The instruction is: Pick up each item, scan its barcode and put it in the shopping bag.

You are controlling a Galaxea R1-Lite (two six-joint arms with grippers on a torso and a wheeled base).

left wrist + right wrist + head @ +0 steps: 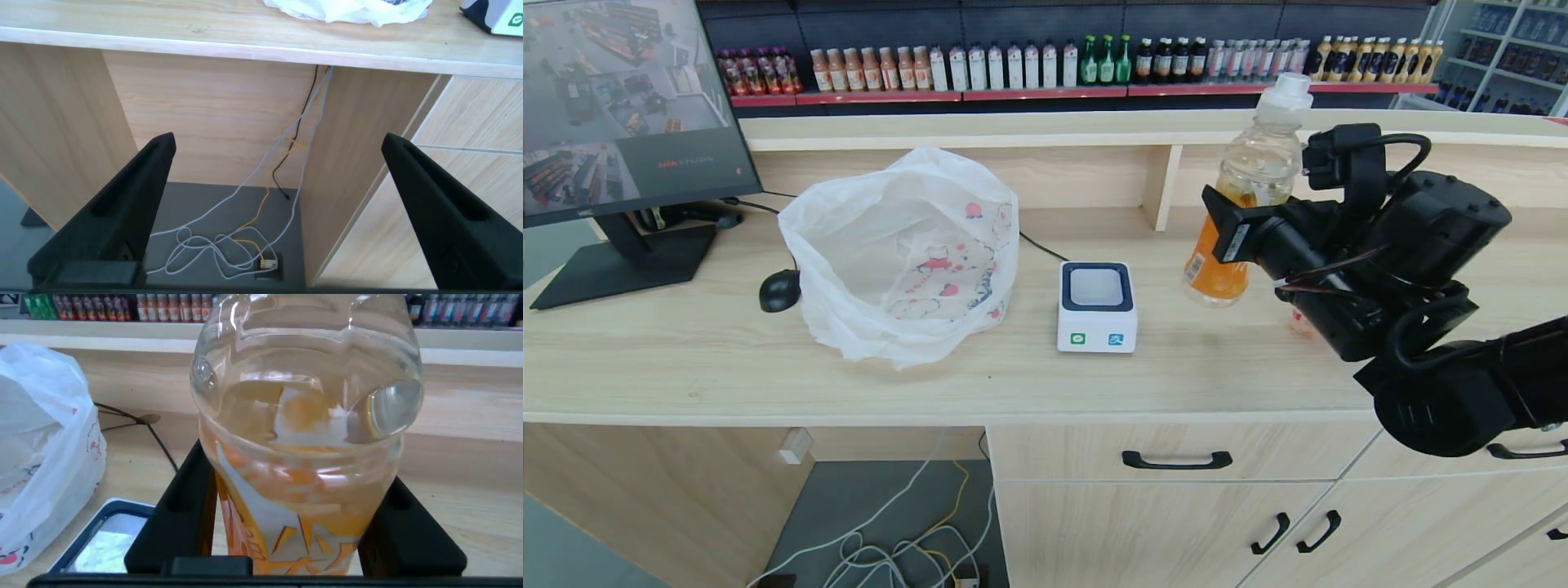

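We are facing a long pale wooden tabletop (pixel 686 359). A crumpled white plastic shopping bag (pixel 907 253) with red prints is standing open on its left part. Our right gripper (pixel 1241 237) is holding a clear plastic bottle (pixel 1262 167) of orange drink nearly upright, fingers clenched around its label, near a small white square barcode scanner (pixel 1096 306). Our left gripper (pixel 278 143) is held out in front of the tabletop's edge, a little above table height, fingers spread apart.
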